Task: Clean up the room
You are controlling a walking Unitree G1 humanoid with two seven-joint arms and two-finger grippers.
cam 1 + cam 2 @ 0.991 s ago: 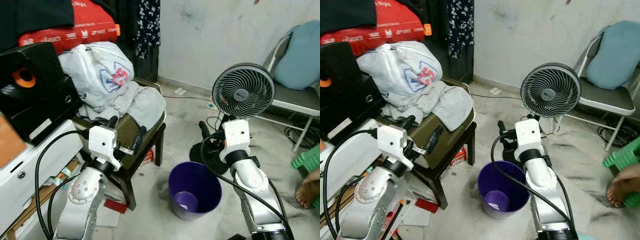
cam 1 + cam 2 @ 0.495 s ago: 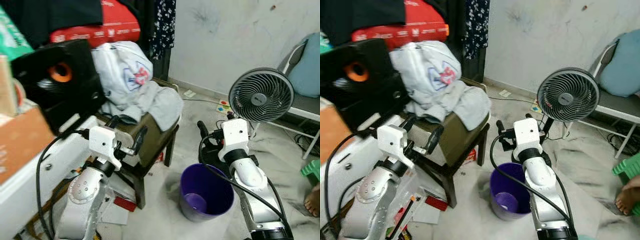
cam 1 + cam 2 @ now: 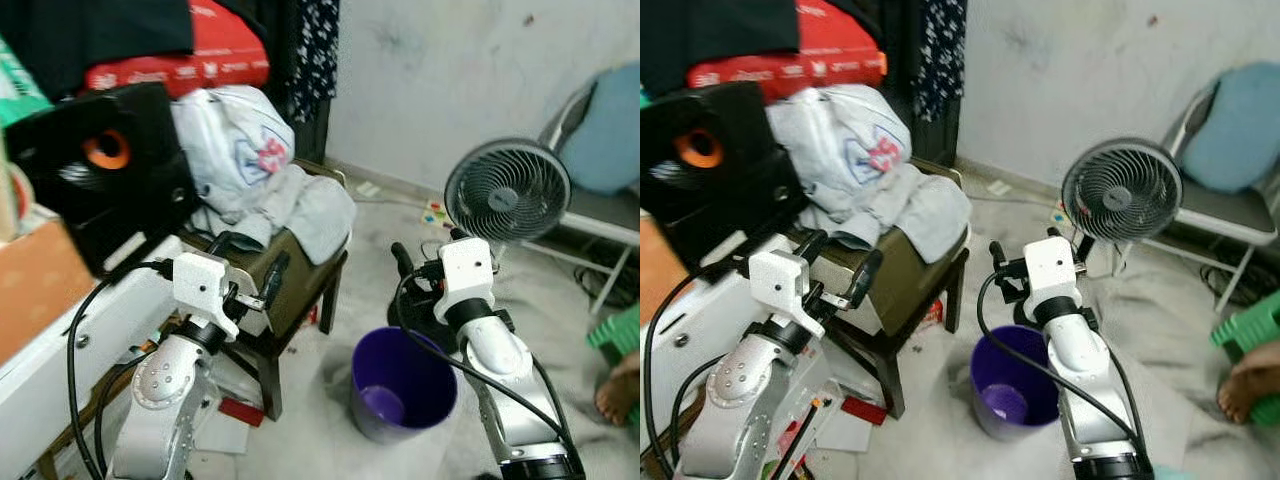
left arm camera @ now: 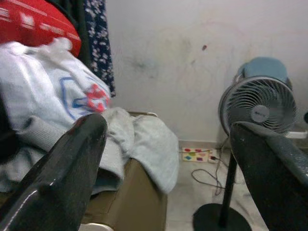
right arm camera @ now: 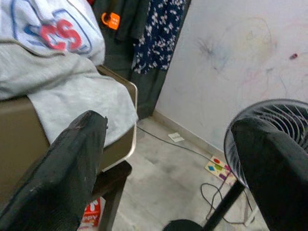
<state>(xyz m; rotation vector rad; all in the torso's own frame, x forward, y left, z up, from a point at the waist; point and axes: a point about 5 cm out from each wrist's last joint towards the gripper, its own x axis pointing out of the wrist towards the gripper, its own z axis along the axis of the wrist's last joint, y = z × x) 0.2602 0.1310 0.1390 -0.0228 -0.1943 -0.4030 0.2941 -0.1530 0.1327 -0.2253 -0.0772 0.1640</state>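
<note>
Standing against the wall at the robot's left, a cluttered white cabinet carries a black speaker w/ orange cone; red bags are piled behind it. Next to the cabinet is a dark wooden stool w/ olive cushion, heaped w/ grey clothes and a white plastic bag w/ red-blue print. Far right, a folding chair w/ a blue cushion, and a green plastic stool beside a person's bare foot. A grey pedestal fan stands on the floor betw. stool and chair, a power strip by the wall behind it. A purple bucket sits on the floor betw. both arms, just beside the stool's legs, w/ a pale scrap inside. Left gripper is raised over the stool's front edge, fingers spread apart, holding nothing. Right gripper is up in front of the fan, above the bucket's far rim, fingers likewise apart and empty. Papers and a red item lie on the floor under the stool.
</note>
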